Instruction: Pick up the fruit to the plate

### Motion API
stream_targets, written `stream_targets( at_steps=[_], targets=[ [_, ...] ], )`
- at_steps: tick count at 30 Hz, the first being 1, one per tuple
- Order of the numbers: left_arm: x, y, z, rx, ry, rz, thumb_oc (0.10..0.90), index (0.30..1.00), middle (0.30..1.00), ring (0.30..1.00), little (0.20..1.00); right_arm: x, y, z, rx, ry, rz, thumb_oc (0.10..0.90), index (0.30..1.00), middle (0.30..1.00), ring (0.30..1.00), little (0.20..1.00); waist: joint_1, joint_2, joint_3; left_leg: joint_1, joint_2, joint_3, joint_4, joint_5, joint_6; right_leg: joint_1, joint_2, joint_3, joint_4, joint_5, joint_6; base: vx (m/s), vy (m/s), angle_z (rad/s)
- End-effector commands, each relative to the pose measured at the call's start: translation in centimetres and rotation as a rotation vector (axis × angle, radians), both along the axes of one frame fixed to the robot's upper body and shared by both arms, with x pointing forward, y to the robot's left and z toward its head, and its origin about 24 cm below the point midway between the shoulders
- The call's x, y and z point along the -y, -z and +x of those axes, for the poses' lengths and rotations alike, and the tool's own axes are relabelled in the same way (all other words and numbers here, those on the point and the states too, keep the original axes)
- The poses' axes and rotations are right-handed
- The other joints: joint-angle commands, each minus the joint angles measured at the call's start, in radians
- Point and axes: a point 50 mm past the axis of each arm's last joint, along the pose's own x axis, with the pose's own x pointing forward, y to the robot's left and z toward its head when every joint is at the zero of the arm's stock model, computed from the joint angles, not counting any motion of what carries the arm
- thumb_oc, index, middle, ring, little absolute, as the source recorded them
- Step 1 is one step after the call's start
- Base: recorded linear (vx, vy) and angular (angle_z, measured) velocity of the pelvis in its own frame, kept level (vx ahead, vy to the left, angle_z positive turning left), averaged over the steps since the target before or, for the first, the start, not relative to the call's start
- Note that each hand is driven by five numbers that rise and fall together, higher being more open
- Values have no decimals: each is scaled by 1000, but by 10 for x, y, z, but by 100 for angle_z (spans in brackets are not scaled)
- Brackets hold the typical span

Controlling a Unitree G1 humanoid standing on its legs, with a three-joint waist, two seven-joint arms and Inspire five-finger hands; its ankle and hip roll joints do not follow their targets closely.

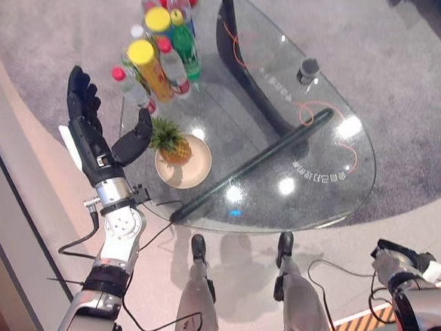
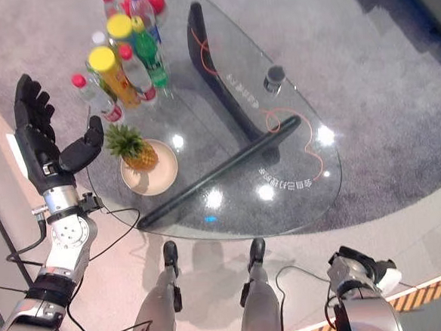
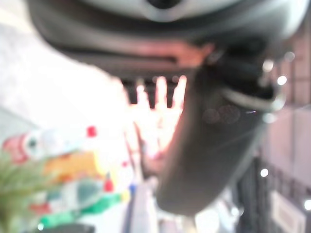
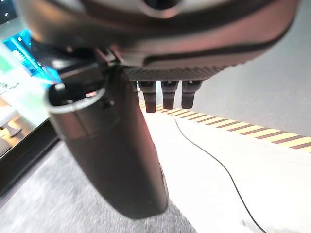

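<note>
One pineapple [image 1: 175, 145], small, lies on a round beige plate [image 1: 196, 174] near the 9 o'clock edge of the glass table [image 1: 293, 115]; its leafy crown points toward 10 o'clock and overhangs the plate's rim. Left hand [image 1: 91, 133]: raised beside the table edge, fingers straight and spread, thumb [image 1: 135, 139] stretched toward the fruit; the thumb tip is well above the crown, not touching it. In the left wrist view the bottles and crown are only a blur. Right hand [image 4: 121, 145]: low at 5 o'clock, off the table, over floor; its fingers hang straight and empty. Several bottles [image 1: 170, 67] with red, white and yellow caps, plus two yellow-lidded canisters [image 1: 150, 66], cluster at 11 o'clock; the farthest are cut off at the frame edge. Small dark cylinder [image 1: 308, 70] stands at 2 o'clock, identity unclear.
</note>
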Motion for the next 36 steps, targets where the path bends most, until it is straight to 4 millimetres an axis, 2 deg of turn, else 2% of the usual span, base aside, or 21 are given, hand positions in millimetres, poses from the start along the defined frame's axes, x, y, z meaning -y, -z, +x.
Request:
stream_targets(
  at_steps=[1, 4, 6, 7, 8, 12, 15, 18, 19, 20, 22, 26, 30, 36],
  targets=[
    [-31, 9, -8, -48, -54, -55, 800, 900, 900, 900, 900, 22, 14, -57, -112, -77, -93, 800, 900, 900, 900, 900, 7, -7, -217, 9, 0, 15, 50, -101, 5, 18, -13, 14, 47, -74, 12, 275, 50, -6],
    [-47, 37, -15, -204, -54, -131, 800, 900, 900, 900, 900, 21, 20, -69, -140, -132, -71, 800, 900, 900, 900, 900, 2, -5, -254, 46, 3, 21, 41, -103, 4, 50, -13, 14, 41, -75, 13, 179, 33, 0],
    [-58, 71, -26, -359, -57, -225, 800, 900, 900, 900, 900, 17, 28, -80, -181, -190, -31, 800, 900, 900, 900, 900, -3, -3, -288, 76, 7, 29, 35, -103, 4, 77, -15, 12, 34, -74, 16, 216, 34, 0],
    [-63, 87, -34, -425, -61, -262, 800, 900, 900, 900, 900, 16, 32, -87, -198, -215, -10, 800, 900, 900, 900, 900, -5, -1, -304, 94, 8, 32, 28, -103, 3, 92, -15, 11, 29, -74, 17, 266, 48, -1],
    [-69, 111, -47, -536, -60, -324, 800, 900, 900, 900, 900, 11, 39, -95, -233, -264, 49, 800, 900, 900, 900, 900, -7, 1, -324, 116, 10, 35, 22, -106, 2, 112, -14, 10, 22, -74, 18, 204, 39, -3],
    [-77, 145, -71, -709, -79, -401, 800, 900, 900, 900, 900, 8, 46, -107, -313, -364, 117, 800, 900, 900, 900, 900, -10, 4, -344, 150, 11, 37, 14, -111, 3, 142, -12, 9, 13, -76, 19, 119, 37, -5],
    [-89, 181, -107, -969, -138, -366, 800, 900, 900, 900, 900, 1, 54, -120, -412, -474, 168, 800, 900, 900, 900, 900, -12, 7, -365, 177, 14, 34, 10, -119, 6, 163, -7, 11, 18, -89, 14, 102, 42, -1],
    [-85, 206, -133, -1146, -109, -378, 800, 900, 900, 900, 900, -8, 60, -126, -470, -556, 211, 800, 900, 900, 900, 900, -16, 7, -374, 189, 13, 25, 6, -123, 9, 174, 0, 20, 17, -96, 11, 47, 32, -1],
    [-79, 220, -148, -1255, -65, -382, 800, 900, 900, 900, 900, -14, 64, -128, -504, -618, 245, 800, 900, 900, 900, 900, -17, 8, -378, 193, 12, 20, 3, -124, 12, 177, 4, 23, 17, -99, 10, 31, 34, -1],
    [-76, 225, -154, -1297, -47, -379, 800, 900, 900, 900, 900, -16, 65, -129, -509, -631, 258, 800, 900, 900, 900, 900, -17, 8, -380, 194, 12, 19, 3, -124, 12, 179, 5, 22, 17, -100, 9, 30, 35, -1],
    [-65, 245, -181, -1485, 0, -371, 800, 900, 900, 900, 900, -24, 70, -131, -551, -666, 298, 800, 900, 900, 900, 900, -17, 8, -385, 201, 14, 19, 3, -126, 14, 185, 7, 22, 20, -106, 8, 12, 16, 0],
    [-57, 260, -207, -1708, 24, -319, 800, 900, 900, 900, 900, -30, 73, -131, -614, -733, 327, 800, 900, 900, 900, 900, -21, 10, -386, 211, 16, 23, 3, -128, 14, 192, 9, 20, 23, -111, 7, 4, 10, 0],
    [-44, 271, -228, -1898, 81, -352, 800, 900, 900, 900, 900, -37, 76, -129, -685, -788, 354, 800, 900, 900, 900, 900, -22, 13, -389, 225, 18, 29, -1, -134, 17, 206, 10, 14, 15, -112, 6, 13, 34, 0],
    [-26, 278, -234, -2002, 143, -375, 800, 900, 900, 900, 900, -52, 82, -129, -751, -867, 394, 800, 900, 900, 900, 900, -17, 9, -399, 226, 21, 36, -4, -139, 11, 211, 3, -3, -1, -102, 13, 2, 6, 0]
  ],
)
